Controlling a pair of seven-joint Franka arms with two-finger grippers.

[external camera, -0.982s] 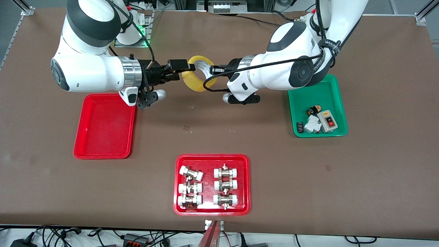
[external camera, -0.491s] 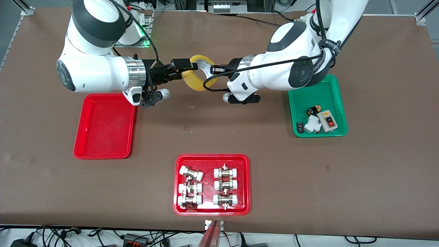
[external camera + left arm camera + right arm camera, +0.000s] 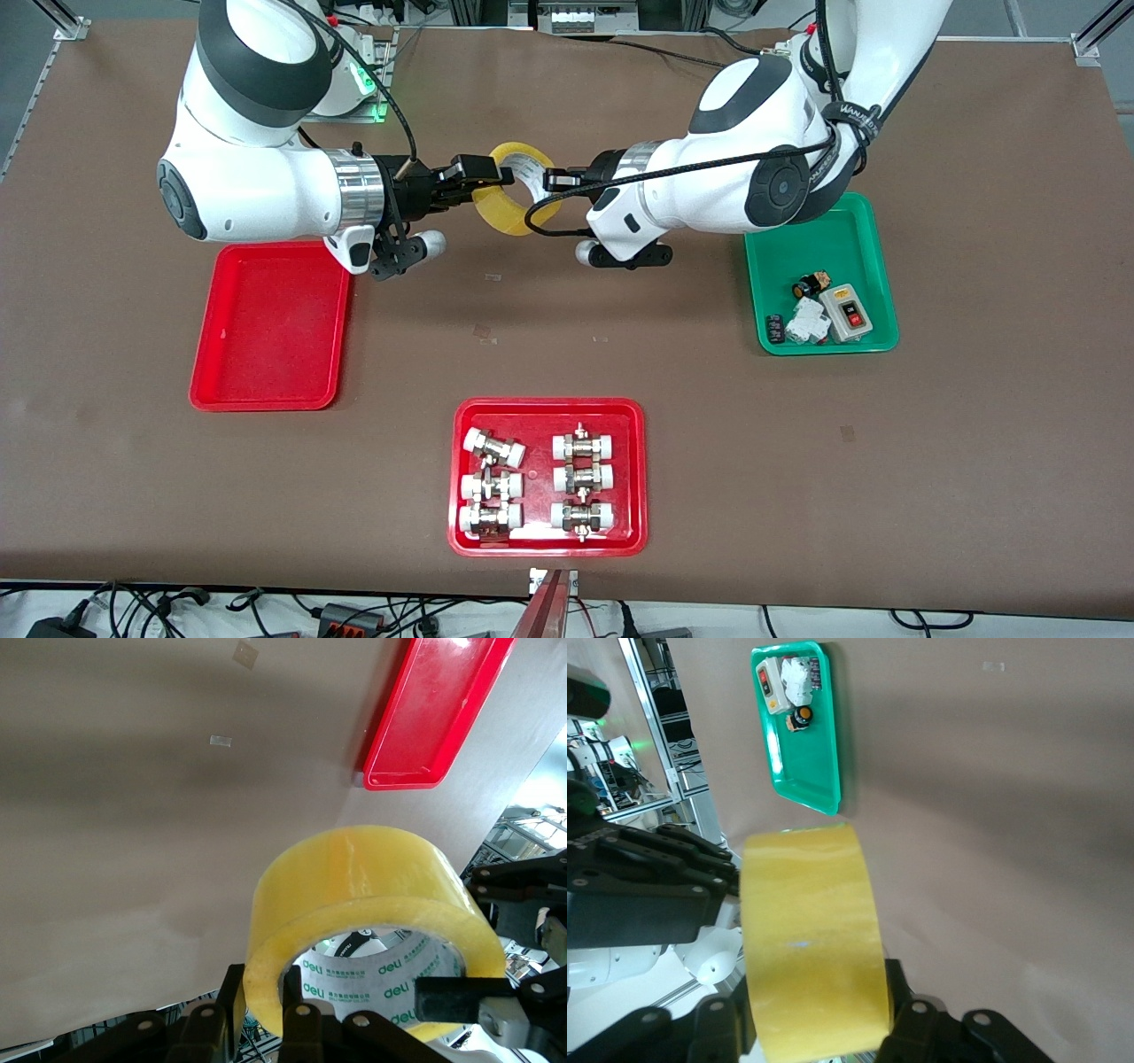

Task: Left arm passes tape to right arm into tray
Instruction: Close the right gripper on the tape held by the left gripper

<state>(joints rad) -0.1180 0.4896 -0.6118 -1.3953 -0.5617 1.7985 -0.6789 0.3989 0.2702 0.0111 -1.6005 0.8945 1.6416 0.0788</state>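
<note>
plain red tray (image 3: pixel 270 328) lay toward the right arm's end of the table, nothing in it. a second red tray (image 3: pixel 547 540), nearest the front camera at mid-table, held six white-capped metal fittings (image 3: pixel 537 478) in two columns. green tray (image 3: pixel 828 266) sat toward the left arm's end, with a grey switch box (image 3: pixel 848 313), a white part and small dark pieces.

right gripper (image 3: pixel 487 175) was up over bare table between the plain red tray and the green one, jaws closing around the rim of the tape (image 3: pixel 516 189). left gripper (image 3: pixel 551 182) pinched the roll's wall at the other edge, one finger through the hole. tape was off the table, held by the left gripper, standing on edge.
</note>
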